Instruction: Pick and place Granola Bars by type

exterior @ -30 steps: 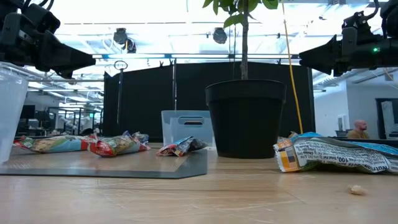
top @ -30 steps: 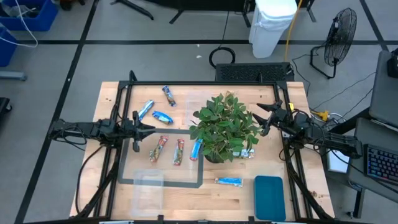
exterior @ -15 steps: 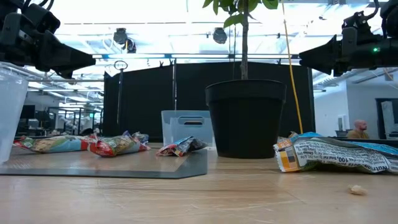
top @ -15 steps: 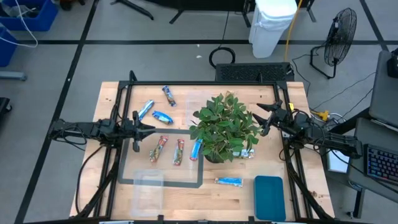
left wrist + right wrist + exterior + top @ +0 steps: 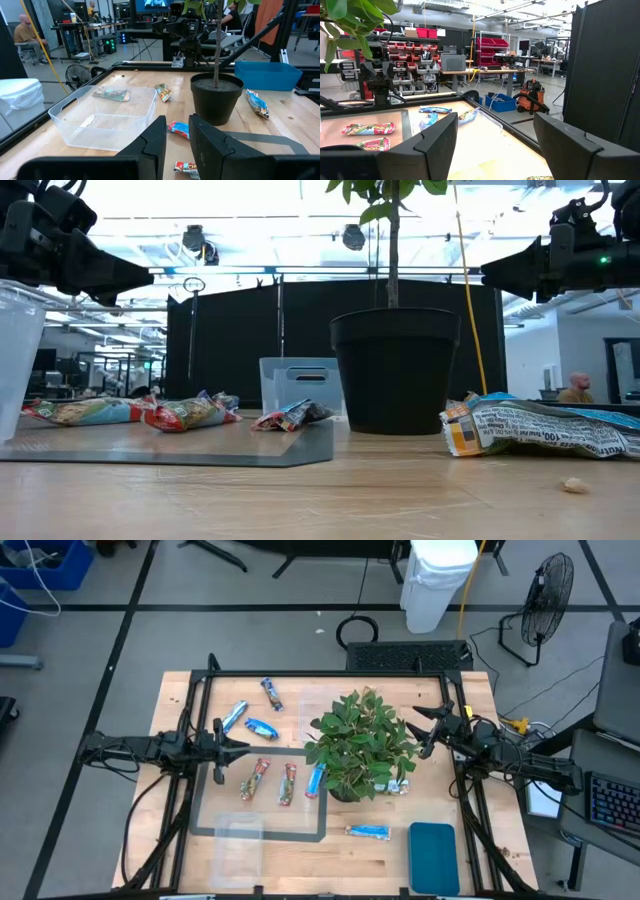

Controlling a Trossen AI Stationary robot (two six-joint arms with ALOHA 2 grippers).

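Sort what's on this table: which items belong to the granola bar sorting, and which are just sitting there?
Job: blue bars; red-and-tan bars; likely the clear tub and teal tray as bins; left gripper and right gripper, both open and empty.
Just there: potted plant; grey mat; floor fan.

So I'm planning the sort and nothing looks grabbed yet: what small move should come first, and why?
Probably lower the left gripper toward the red-and-tan bar lying on the grey mat. That gripper hovers empty at the mat's edge, its fingers a little apart, and this bar is the closest one to it. The right gripper waits open beside the potted plant, whose leaves crowd the bars near it.
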